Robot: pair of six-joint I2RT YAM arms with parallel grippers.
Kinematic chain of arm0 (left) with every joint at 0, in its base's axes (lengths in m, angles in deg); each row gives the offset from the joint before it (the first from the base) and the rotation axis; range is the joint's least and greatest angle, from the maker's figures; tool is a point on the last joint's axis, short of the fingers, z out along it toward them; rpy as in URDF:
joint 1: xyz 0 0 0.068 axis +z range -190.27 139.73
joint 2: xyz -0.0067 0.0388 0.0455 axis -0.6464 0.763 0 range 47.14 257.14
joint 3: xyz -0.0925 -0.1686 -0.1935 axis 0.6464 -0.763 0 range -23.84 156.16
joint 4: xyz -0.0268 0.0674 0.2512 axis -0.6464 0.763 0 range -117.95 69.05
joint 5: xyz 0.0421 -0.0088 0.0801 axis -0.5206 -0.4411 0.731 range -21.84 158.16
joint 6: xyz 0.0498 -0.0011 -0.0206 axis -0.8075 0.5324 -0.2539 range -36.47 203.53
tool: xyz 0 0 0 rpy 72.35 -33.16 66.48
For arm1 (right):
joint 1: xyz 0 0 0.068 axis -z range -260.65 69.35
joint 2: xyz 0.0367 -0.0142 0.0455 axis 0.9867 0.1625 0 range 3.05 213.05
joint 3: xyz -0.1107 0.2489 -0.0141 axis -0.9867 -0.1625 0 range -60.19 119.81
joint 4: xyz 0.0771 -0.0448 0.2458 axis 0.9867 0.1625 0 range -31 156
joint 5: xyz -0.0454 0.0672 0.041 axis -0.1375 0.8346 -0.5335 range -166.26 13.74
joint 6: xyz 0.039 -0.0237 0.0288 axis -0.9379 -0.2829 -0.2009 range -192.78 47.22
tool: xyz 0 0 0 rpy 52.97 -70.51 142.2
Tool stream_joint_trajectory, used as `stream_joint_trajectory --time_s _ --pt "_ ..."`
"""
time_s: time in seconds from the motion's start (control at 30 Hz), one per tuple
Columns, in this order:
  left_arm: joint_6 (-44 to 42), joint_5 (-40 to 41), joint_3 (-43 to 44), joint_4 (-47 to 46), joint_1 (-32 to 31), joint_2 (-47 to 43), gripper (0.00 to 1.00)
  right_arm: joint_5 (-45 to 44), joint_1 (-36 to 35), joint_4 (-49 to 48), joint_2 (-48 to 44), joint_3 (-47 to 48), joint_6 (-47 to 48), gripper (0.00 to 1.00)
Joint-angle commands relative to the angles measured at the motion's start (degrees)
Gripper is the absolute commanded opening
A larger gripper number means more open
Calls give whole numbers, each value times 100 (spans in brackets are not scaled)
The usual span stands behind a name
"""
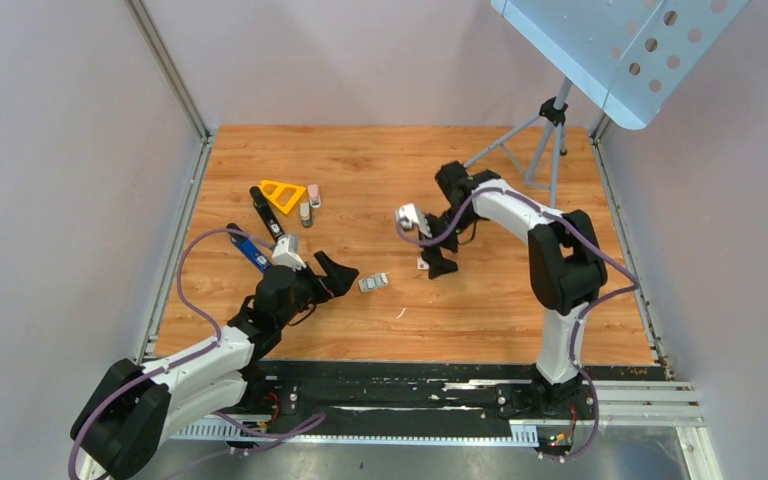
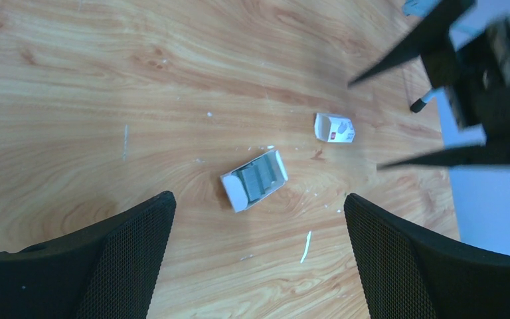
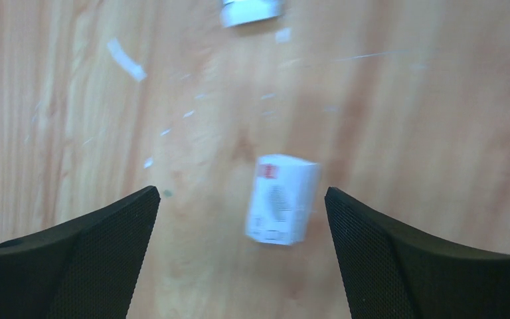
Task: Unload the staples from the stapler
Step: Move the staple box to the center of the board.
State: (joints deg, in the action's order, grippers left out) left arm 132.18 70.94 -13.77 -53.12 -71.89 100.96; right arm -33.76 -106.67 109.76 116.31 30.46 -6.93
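From above, the stapler lies on the bench well to the far left of the staples. The left claw hangs just left of the staples and the right claw just to their right. The left wrist view shows that claw's fingers spread and empty, the staples in an open white tray ahead, and a small white box beyond. The right wrist view is blurred: fingers apart, gripping nothing, with the box on the bench between them.

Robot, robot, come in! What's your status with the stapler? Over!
Left end effector open, facing the staples in a white tray. Right end effector open, facing a small white box. Stapler beside yellow triangle, nothing holding it.
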Motion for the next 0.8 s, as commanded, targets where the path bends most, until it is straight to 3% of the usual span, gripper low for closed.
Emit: stream_joint_trajectory --time_s 0.0,0.1,0.33,0.77 --pt "-27 117 -197 43 50 -233 100 622 43 -478 -955 -1483 2169 100" --pt "-96 147 -193 15 50 -203 100 430 36 -616 -907 -1606 2032 97" --pt "-92 -45 -94 -195 50 202 100 -224 27 -1601 -685 -1584 658 88" --pt "-72 -89 -93 -318 50 331 100 -626 -28 -1753 -535 -1987 431 77"
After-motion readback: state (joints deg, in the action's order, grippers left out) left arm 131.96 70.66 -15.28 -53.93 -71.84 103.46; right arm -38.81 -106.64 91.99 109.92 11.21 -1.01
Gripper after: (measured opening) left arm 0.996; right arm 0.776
